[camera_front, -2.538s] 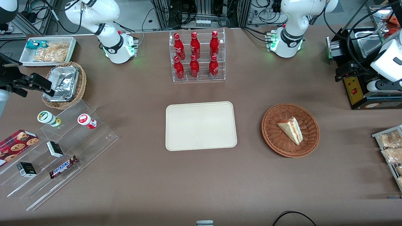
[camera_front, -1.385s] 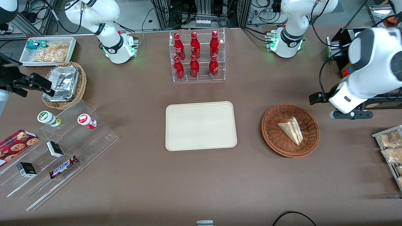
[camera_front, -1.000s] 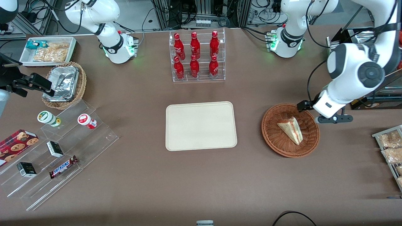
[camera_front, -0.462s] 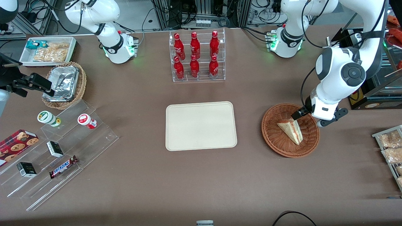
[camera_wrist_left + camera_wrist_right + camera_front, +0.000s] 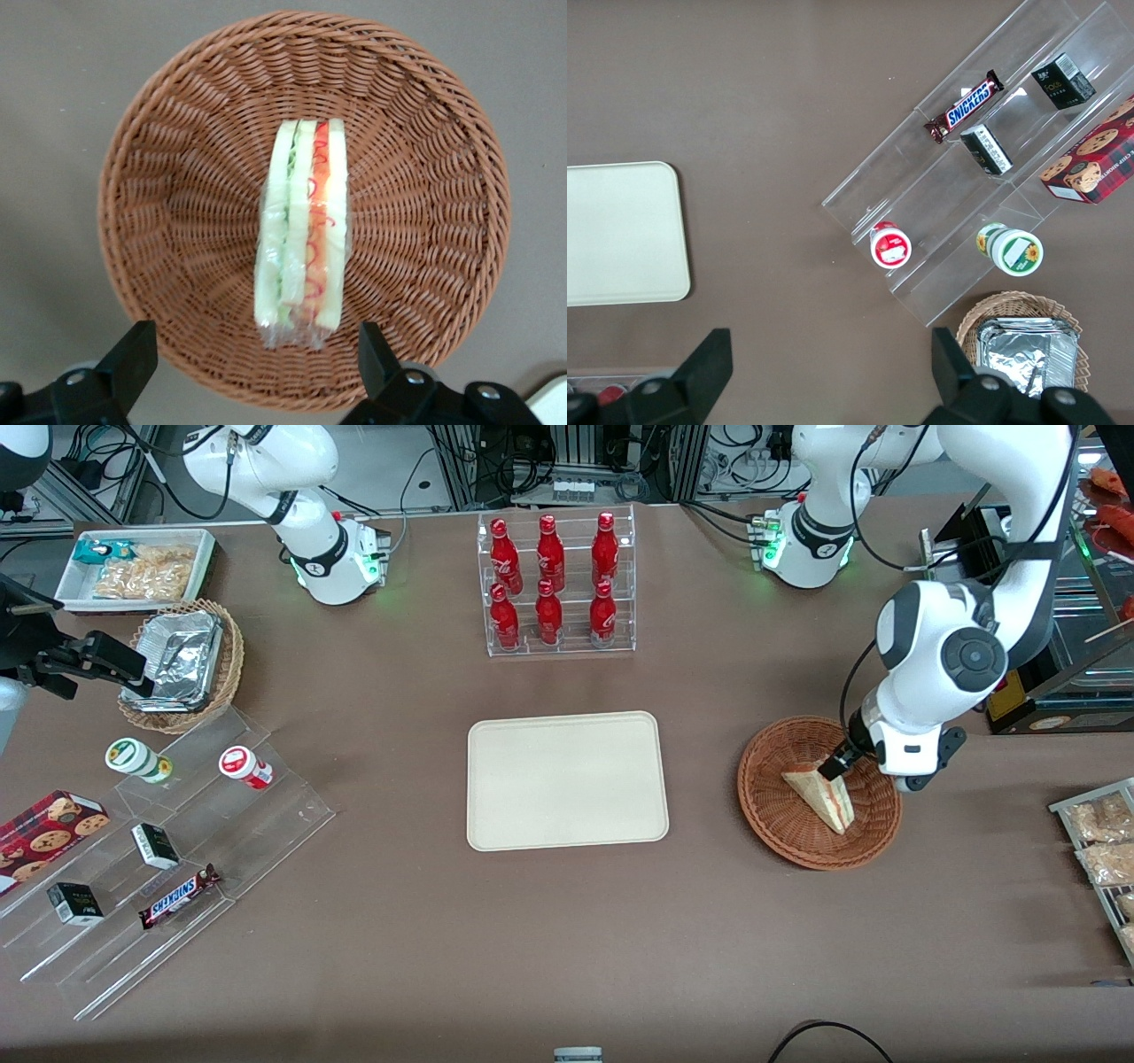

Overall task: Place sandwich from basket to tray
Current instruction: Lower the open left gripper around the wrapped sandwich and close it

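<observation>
The sandwich (image 5: 301, 235) is lying in the wicker basket (image 5: 177, 221), set on edge with the red and green filling facing up, and it's wrapped in clear film. The gripper (image 5: 252, 359) is held spread wide still well above it, nothing gripped yet.

Biggest risk, probably: the film looks slippery and the bread soft, so the wedge could be squashed or squirted out if it's pinched too hard or off-centre. A fingertip could also be snagged on the sloped weave, and the light basket dragged along.

Room-wise, bare tabletop (image 5: 709, 797) is seen between basket and cream tray (image 5: 567, 781), so the carry path looks open. Farther back, the rack of red bottles (image 5: 554, 584) is well apart.
</observation>
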{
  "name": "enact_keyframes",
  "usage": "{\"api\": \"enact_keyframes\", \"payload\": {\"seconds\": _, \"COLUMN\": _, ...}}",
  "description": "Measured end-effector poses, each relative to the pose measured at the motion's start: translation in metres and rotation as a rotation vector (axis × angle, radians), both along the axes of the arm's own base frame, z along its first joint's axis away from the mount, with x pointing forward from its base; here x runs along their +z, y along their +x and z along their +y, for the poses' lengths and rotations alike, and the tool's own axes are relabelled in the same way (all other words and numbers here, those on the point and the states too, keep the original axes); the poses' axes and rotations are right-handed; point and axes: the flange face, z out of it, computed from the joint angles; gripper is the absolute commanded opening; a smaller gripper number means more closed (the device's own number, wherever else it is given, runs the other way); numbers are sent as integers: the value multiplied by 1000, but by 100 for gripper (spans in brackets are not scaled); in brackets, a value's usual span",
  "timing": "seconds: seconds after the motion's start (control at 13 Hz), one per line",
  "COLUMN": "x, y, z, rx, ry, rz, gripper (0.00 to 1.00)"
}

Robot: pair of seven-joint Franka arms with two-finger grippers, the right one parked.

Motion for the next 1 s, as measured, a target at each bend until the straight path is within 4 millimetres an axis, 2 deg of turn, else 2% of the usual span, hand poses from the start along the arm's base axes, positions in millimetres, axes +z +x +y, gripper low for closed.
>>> {"api": "enact_keyframes", "payload": {"seconds": 0.46, "x": -51, "y": 8, "z": -2, "rx": 10, "ry": -10, "rz": -8, "gripper": 100}}
{"api": "enact_keyframes", "payload": {"seconds": 0.54, "x": -54, "y": 8, "z": -2, "rx": 15, "ry": -9, "rz": -1, "gripper": 90}}
{"api": "enact_keyframes", "payload": {"seconds": 0.62, "x": -58, "y": 7, "z": -2, "rx": 18, "ry": -9, "rz": 5, "gripper": 76}}
{"api": "enact_keyframes", "payload": {"seconds": 0.69, "x": -59, "y": 7, "z": -2, "rx": 20, "ry": -8, "rz": 9, "gripper": 51}}
{"api": "enact_keyframes", "payload": {"seconds": 0.77, "x": -59, "y": 7, "z": -2, "rx": 19, "ry": -9, "rz": 8, "gripper": 30}}
{"api": "enact_keyframes", "payload": {"seconds": 0.85, "x": -58, "y": 9, "z": -3, "rx": 18, "ry": -10, "rz": 4, "gripper": 20}}
{"api": "enact_keyframes", "payload": {"seconds": 1.0, "x": -51, "y": 13, "z": -8, "rx": 9, "ry": -11, "rz": 8, "gripper": 15}}
